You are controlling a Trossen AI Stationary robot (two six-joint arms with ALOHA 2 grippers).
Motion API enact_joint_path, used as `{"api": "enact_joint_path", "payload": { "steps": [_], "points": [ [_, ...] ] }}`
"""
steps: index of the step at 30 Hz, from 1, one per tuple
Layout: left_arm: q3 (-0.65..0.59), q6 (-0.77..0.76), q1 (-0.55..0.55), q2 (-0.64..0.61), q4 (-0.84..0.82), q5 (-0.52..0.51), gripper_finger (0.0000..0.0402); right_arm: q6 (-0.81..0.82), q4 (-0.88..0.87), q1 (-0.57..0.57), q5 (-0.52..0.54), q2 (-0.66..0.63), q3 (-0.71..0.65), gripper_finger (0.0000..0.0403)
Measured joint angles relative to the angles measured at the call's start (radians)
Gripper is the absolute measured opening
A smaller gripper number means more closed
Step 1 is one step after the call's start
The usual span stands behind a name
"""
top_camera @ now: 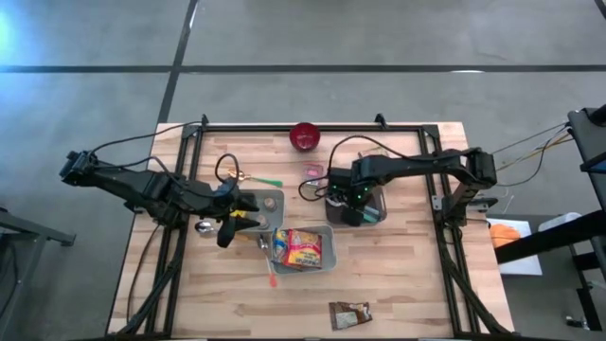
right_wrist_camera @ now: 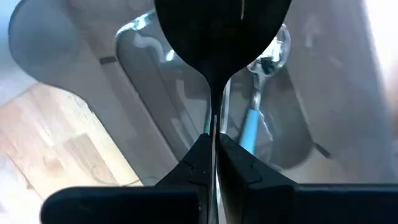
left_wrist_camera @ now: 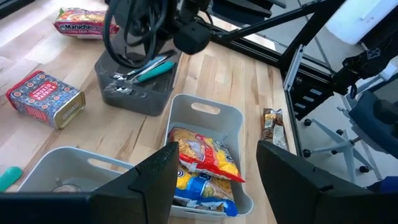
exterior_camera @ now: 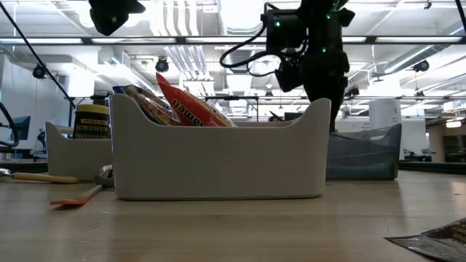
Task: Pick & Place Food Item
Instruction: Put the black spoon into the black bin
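A light grey bin (top_camera: pixel 327 254) near the table's middle holds yellow-and-red food packets (left_wrist_camera: pixel 205 162). My left gripper (left_wrist_camera: pixel 217 152) hovers part open above another light bin. A dark grey bin (top_camera: pixel 377 210) to its right holds utensils, among them a metal spoon with a blue handle (right_wrist_camera: pixel 252 124). Over this bin my right gripper (right_wrist_camera: pixel 214 149) points straight down, shut on a black utensil (right_wrist_camera: pixel 224 37) with a broad head. In the low view the right arm (exterior_camera: pixel 313 51) drops behind the light bin (exterior_camera: pixel 218 164). My right gripper pinches the black utensil's thin neck (right_wrist_camera: pixel 214 124) between its two fingertips. The fingers come from above, pointing down. The broad head hangs below them inside the dark bin. Whether the head touches the bin or the other utensils, I cannot tell.
A second light bin (left_wrist_camera: pixel 62 168) lies under my left arm. A red patterned tin (left_wrist_camera: pixel 43 99) and a ramen packet (left_wrist_camera: pixel 81 22) lie beyond the dark bin. A red bowl (top_camera: pixel 305 135) stands at the far edge, a small packet (top_camera: pixel 348 314) near the front edge.
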Motion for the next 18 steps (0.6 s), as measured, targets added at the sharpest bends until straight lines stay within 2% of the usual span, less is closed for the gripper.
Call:
{"api": "enact_joint_path", "payload": {
  "steps": [18],
  "points": [
    [0.0,0.004,0.0,0.0,-0.002,0.0,0.0218,0.069,0.206,-0.003,-0.012,0.007,-0.165,0.0008]
  ]
}}
